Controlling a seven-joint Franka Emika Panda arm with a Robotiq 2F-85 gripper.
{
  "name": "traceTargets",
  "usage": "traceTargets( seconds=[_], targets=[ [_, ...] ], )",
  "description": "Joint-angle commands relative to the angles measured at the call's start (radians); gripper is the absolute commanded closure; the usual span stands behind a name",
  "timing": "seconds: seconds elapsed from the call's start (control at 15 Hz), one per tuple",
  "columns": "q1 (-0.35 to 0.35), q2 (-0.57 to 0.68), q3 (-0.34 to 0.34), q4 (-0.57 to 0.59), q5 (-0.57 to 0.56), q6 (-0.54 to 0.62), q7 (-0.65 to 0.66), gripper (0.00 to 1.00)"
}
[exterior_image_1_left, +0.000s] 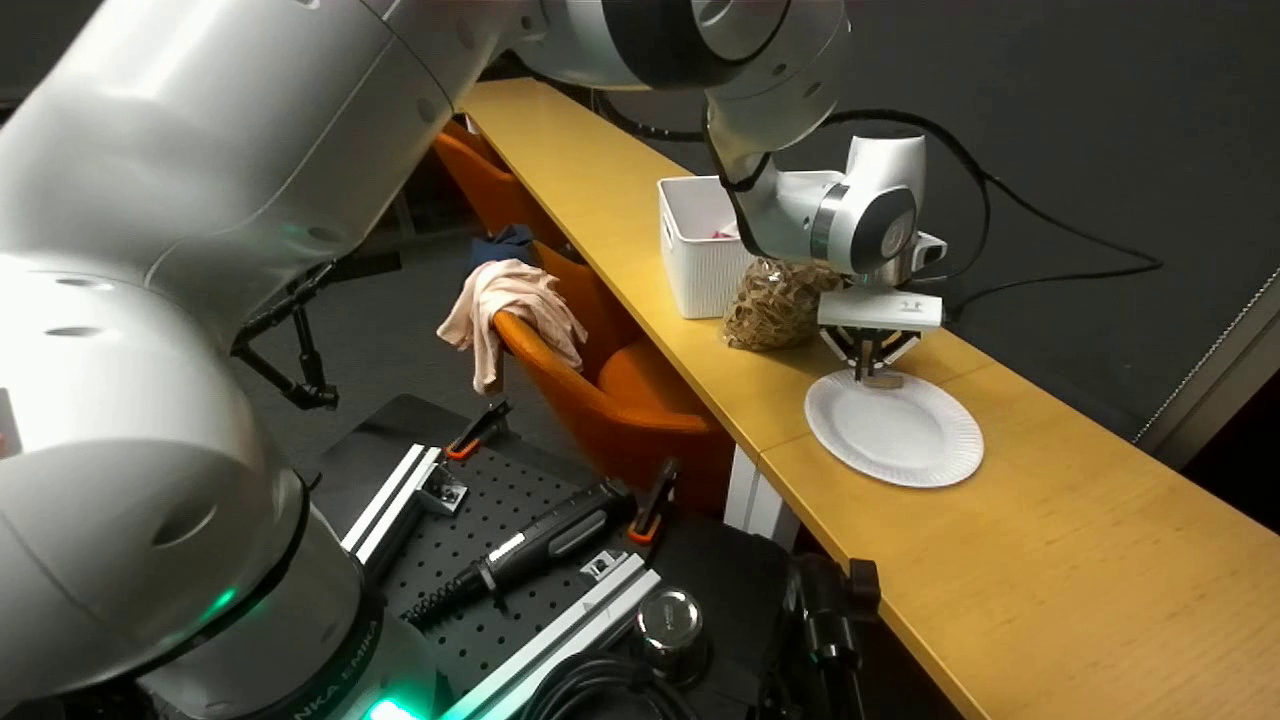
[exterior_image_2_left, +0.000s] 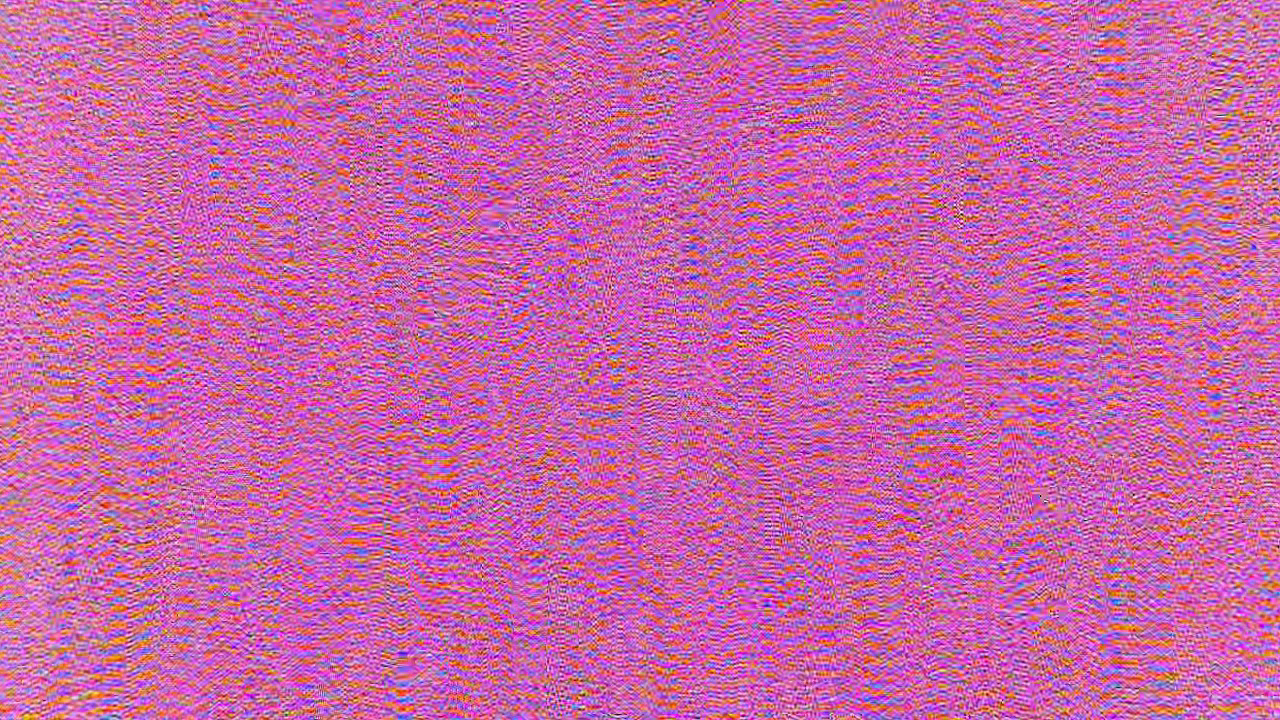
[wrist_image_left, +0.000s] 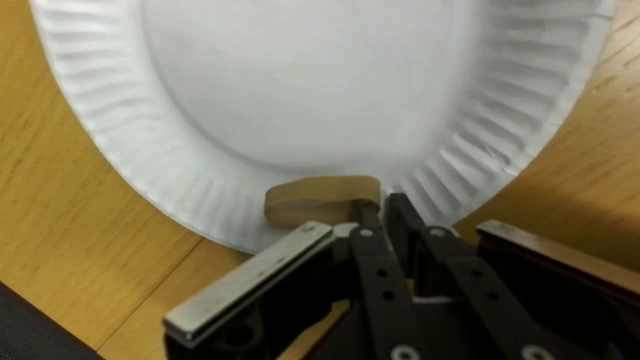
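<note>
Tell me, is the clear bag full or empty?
Filled: in an exterior view, tan pieces crowd the clear bag. The arm hides its top, so how full I cannot tell.

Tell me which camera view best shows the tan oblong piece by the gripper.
The wrist view: the tan oblong piece is large and close there, material unclear. An exterior view shows it small, at the gripper; an exterior view of pure static shows nothing.

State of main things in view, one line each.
Gripper: jaws nearly together; firm grip unclear
Paper plate: face up on table
Tan loop: at fingertips, over plate's rim
Clear bag: holding tan pieces
White bin: upright, open-topped
Pink cloth: draped over chair
Base light: lit green
</note>
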Motion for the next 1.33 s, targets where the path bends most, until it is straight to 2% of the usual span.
traceTargets(
  seconds=[0.0,0.33,0.8,1.07,1.27],
  targets=[
    [-0.012,-0.071,0.01,-0.078,0.008,0.021,0.026,1.0],
    [-0.003,-0.172,-0.006,-0.17,0.016,0.017,0.094,1.0],
    [0.041,-0.409,-0.079,-0.337,-0.026,0.041,0.208,1.0],
    [0.113,-0.525,-0.138,-0.373,-0.133,0.075,0.287,1.0],
    [0.168,-0.568,-0.152,-0.36,-0.231,0.067,0.352,1.0]
  ],
)
